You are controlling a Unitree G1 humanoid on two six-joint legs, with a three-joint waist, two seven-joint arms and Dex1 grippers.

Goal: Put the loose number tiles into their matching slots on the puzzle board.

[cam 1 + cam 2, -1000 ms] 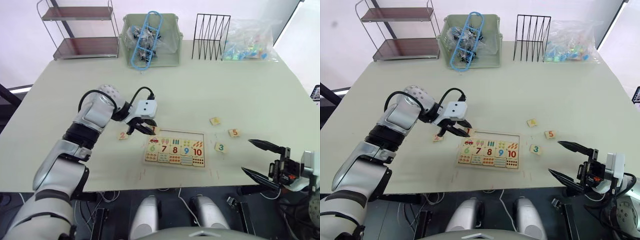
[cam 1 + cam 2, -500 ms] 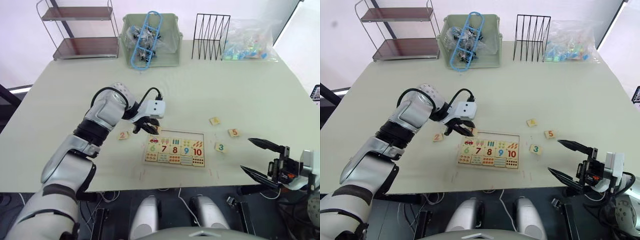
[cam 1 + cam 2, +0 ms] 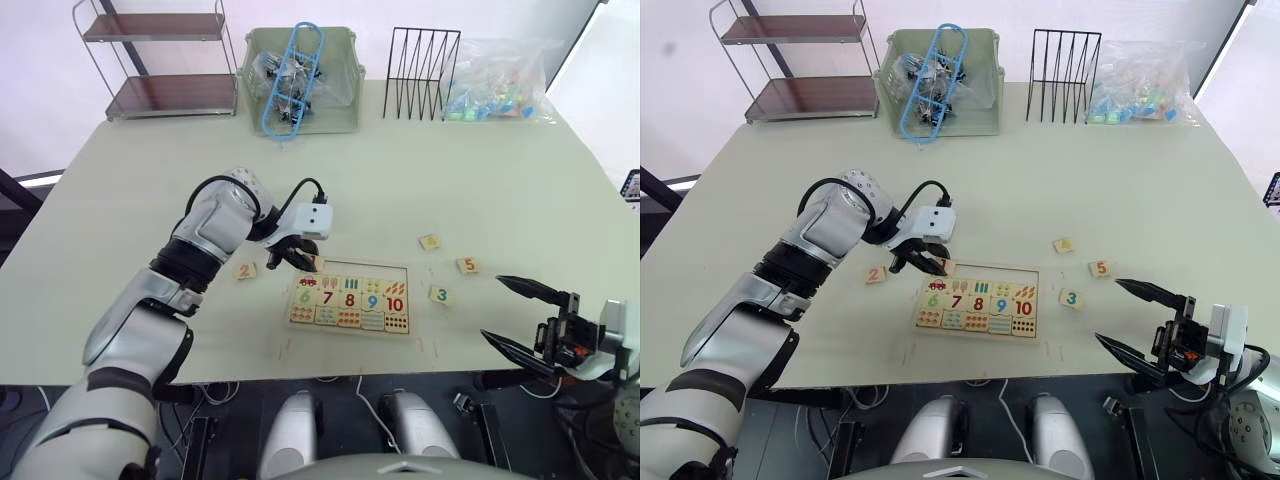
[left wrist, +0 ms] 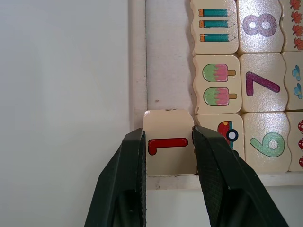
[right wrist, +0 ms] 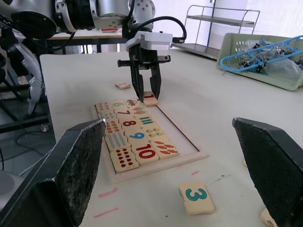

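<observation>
At the puzzle board's (image 3: 352, 298) far-left corner, the left end effector (image 4: 168, 156) has carried the red 1 tile (image 4: 170, 147) over its empty slot, clamped, not yet seated. Right end effector (image 3: 522, 318) idles wide open at the surface's near right.

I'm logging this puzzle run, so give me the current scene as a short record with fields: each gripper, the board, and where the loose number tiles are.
left gripper: shut on the red 1 tile, at the puzzle board's corner by the car tile, tile overlapping the rim
right gripper: open, holding nothing, above the table's near right area
top row of slots: bare next to the 1 tile
2 tile: on the table, left of the board
3 tile: on the table, right of the board
5 tile: on the table, beyond the 3 tile
</observation>
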